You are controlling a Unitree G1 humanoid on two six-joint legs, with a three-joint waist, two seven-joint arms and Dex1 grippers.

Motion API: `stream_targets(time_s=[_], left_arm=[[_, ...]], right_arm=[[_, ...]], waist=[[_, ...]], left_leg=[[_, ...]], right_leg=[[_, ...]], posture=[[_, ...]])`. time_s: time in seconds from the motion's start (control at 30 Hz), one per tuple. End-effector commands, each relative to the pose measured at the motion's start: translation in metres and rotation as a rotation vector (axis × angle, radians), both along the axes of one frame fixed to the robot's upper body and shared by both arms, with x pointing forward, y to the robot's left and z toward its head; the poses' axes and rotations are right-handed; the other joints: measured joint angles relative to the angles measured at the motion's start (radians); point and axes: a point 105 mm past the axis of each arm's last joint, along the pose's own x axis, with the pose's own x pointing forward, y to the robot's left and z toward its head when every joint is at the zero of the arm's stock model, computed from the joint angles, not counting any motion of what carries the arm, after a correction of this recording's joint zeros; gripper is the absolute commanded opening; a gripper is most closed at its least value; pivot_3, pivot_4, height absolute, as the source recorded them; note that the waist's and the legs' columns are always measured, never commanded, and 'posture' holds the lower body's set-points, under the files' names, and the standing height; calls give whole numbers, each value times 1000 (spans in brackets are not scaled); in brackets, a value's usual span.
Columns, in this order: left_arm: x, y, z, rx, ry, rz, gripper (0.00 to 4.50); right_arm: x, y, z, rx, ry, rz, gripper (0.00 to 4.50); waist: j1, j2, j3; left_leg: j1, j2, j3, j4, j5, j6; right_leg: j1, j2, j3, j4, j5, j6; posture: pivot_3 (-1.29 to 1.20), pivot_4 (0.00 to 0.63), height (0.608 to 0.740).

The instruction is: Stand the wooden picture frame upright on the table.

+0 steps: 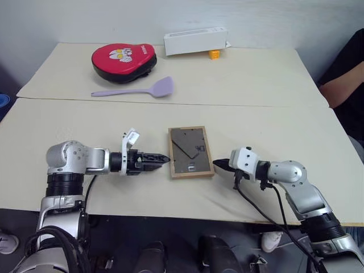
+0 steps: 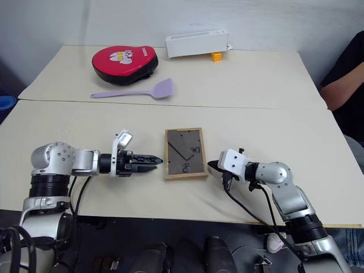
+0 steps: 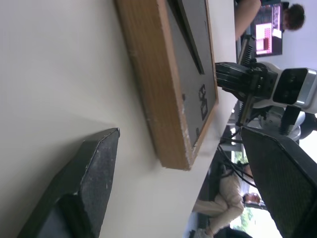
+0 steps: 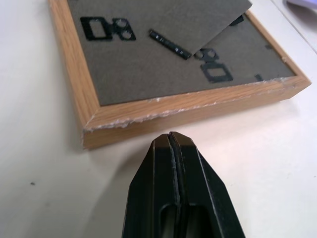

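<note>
Wooden picture frame [image 1: 190,152]: laid flat, back up, on the table [image 1: 273,131].
Left gripper [image 1: 162,160]: fingers parted, nothing held.
Right gripper [image 1: 218,164]: fingers closed, empty.

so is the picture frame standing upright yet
No, the wooden picture frame lies flat on the table, back panel up.

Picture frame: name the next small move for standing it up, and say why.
Probably ease the left gripper in around the near long edge of the wooden picture frame. The frame lies flat, back panel up, on the table; the left fingers stand open just short of it, while the right gripper is shut at the opposite edge.
</note>
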Motion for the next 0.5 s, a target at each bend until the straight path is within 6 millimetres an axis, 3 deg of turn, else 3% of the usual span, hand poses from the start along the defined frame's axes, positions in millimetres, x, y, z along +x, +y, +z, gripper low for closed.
stream_targets(time_s=[0.03, 0.4, 0.5], left_arm=[[-3, -16, -3, -23, 48, -41, 3926], [4, -41, -3, -81, 97, -9, 3926], [5, -41, -4, -77, 97, 9, 3374]], right_arm=[[1, 7, 10, 14, -41, 19, 0], [-3, 13, 9, 23, -38, 29, 0], [-3, 9, 8, 16, -36, 21, 0]], waist=[[3, 0, 0], [11, 0, 0], [10, 0, 0]], left_leg=[[0, 0, 0, 0, 0, 0], [0, -2, -1, 1, 0, 0], [0, -2, -1, 1, 0, 0]], right_leg=[[0, 0, 0, 0, 0, 0], [1, -2, -1, 0, 0, 0], [1, -2, -1, 0, 0, 0]], posture=[[0, 150, 740], [0, 150, 740], [0, 150, 740]])
